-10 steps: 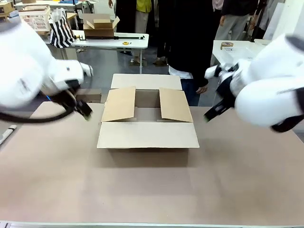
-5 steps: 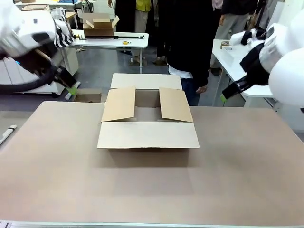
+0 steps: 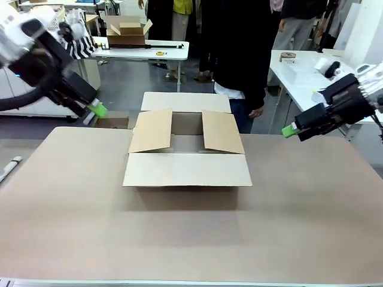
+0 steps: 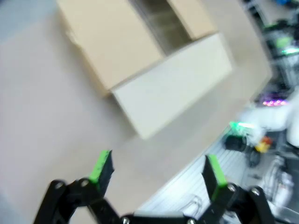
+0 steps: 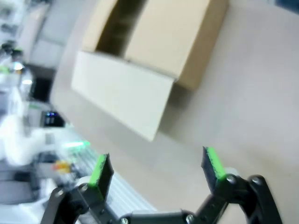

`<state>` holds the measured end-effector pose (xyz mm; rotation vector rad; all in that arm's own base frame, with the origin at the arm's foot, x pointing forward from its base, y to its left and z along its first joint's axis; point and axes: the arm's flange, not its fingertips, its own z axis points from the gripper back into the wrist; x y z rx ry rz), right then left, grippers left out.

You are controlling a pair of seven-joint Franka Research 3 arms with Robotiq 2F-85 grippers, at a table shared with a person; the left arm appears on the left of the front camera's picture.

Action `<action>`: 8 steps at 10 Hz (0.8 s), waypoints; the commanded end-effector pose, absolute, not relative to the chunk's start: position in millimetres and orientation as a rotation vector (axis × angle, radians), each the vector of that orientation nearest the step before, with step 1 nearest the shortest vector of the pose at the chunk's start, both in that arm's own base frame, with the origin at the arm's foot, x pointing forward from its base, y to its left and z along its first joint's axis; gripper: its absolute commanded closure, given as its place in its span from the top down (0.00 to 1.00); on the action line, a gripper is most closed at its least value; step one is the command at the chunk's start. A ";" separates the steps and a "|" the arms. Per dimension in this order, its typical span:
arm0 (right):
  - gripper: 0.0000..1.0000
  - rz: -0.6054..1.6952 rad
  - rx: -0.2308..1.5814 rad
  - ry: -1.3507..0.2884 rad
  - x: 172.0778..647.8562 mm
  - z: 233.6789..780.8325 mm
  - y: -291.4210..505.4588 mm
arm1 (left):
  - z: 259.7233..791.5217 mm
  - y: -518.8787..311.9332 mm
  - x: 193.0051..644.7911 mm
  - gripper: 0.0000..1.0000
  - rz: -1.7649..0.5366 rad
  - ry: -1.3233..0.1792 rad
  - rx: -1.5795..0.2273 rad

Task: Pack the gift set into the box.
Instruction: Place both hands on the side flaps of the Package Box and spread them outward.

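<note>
The box (image 3: 187,149) stands in the middle of the table, its near and far flaps laid outward and its two side flaps leaning in over the opening. The gift set is out of view. My left gripper (image 3: 97,110) hangs in the air off the table's far-left corner, well away from the box. The left wrist view shows that gripper (image 4: 156,168) open and empty, with the box (image 4: 154,56) far beyond it. My right gripper (image 3: 289,129) hovers past the far-right edge. It (image 5: 156,167) is also open and empty, and the box (image 5: 154,51) lies well ahead of it.
A person in dark clothes (image 3: 239,54) stands at the far side behind the box. A white side table (image 3: 299,69) is at the right. A smaller carton (image 3: 125,33) sits on a back table. A pen-like object (image 3: 9,168) lies at the table's left edge.
Both arms have swung up and outward from beside the box to the far corners. The box has not moved.
</note>
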<state>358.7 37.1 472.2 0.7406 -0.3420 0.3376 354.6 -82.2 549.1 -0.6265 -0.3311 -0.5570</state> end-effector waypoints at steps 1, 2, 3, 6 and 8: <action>1.00 -0.244 1.355 -0.186 368.4 463.7 -32.4 | 532.5 -41.7 353.2 1.00 -0.335 -0.247 -1.047; 1.00 -0.347 1.465 -0.240 368.0 453.8 -51.8 | 513.4 -27.2 350.6 1.00 -0.210 -0.280 -1.170; 1.00 -0.445 1.528 -0.302 368.7 445.1 -64.6 | 490.9 -17.0 348.2 1.00 -0.122 -0.294 -1.234; 1.00 0.028 1.167 -0.251 351.6 455.3 -63.2 | 491.7 -2.1 345.8 1.00 -0.165 -0.259 -1.201; 1.00 0.028 1.167 -0.251 351.6 455.3 -63.2 | 491.7 -2.1 345.8 1.00 -0.165 -0.259 -1.201</action>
